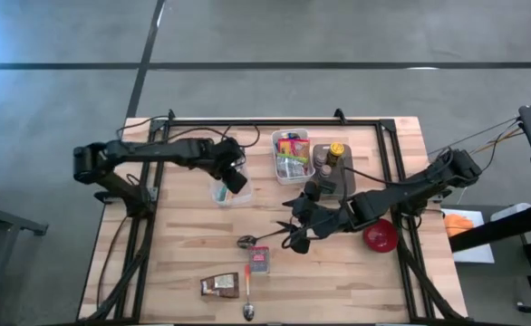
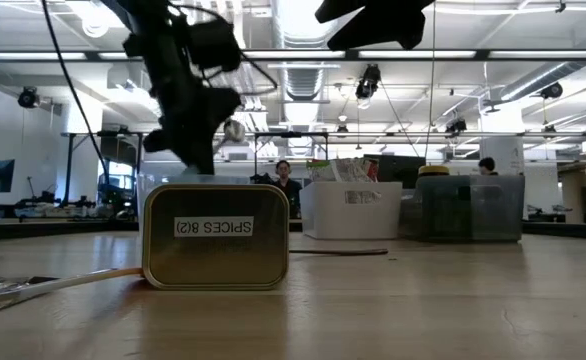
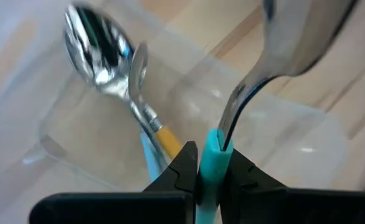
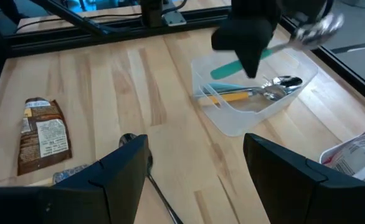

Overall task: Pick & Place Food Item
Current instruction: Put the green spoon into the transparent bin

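Observation:
My left gripper (image 1: pixel 236 178) hangs over a clear plastic tub (image 1: pixel 232 193) at the table's left middle, shut on a teal-handled spoon (image 4: pixel 235 67). In the tub lie a spoon with a yellow handle (image 3: pixel 117 68) and another teal handle. My right gripper (image 1: pixel 297 234) hovers open at mid-table with nothing between its fingers (image 4: pixel 129 171). A brown food packet (image 1: pixel 220 285) lies flat near the front edge. A small spice tin (image 1: pixel 260 261) rests on the table beside it and stands left of the low view's centre (image 2: pixel 216 237). My left gripper pinches the spoon's teal handle (image 3: pixel 212 163) between its two fingers, part way along it. The fingers come steeply from above and lie across the handle. The spoon is lifted clear, its metal bowl (image 3: pixel 301 37) sticking out over the tub.
A white bin of food packets (image 1: pixel 293 156) and a dark bin with a bottle (image 1: pixel 332 170) stand at the back middle. A red bowl (image 1: pixel 381 235) sits at the right. Two loose spoons (image 1: pixel 247 242) (image 1: pixel 247 292) lie near the tin and the packet.

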Robot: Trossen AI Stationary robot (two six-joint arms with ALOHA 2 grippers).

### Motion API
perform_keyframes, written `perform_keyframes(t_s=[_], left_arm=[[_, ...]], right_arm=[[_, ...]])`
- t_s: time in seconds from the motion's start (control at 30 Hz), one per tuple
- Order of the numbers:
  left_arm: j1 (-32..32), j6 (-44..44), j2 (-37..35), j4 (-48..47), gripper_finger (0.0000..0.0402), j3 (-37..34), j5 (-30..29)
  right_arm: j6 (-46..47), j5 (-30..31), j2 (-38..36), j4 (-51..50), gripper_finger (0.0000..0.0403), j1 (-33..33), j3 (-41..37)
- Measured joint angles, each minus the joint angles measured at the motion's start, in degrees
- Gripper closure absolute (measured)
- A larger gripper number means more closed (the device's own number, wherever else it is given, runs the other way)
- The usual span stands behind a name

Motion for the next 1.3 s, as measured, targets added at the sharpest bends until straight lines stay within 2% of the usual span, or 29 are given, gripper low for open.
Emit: perform_keyframes(t_s=[0.2,0.4,1.07,1.3], left_arm=[[2.78,-0.03,5.41,-1.01,0.0379,-0.07,2.06],[5.55,-0.18,7.63,-1.07,0.0379,-0.11,2.56],[6.8,-0.64,8.54,-0.71,0.0379,-0.7,4.55],[6.8,-0.66,8.54,-0.7,0.036,-0.7,4.72]], right_arm=[[-0.04,-0.02,0.03,-0.06,0.0141,0.02,-0.07],[-0.24,-0.02,0.02,-0.25,0.0141,0.02,-0.09],[-0.23,-0.15,0.03,-0.21,0.0142,0.02,-0.17],[-0.22,-0.15,0.03,-0.21,0.0142,0.02,-0.17]])
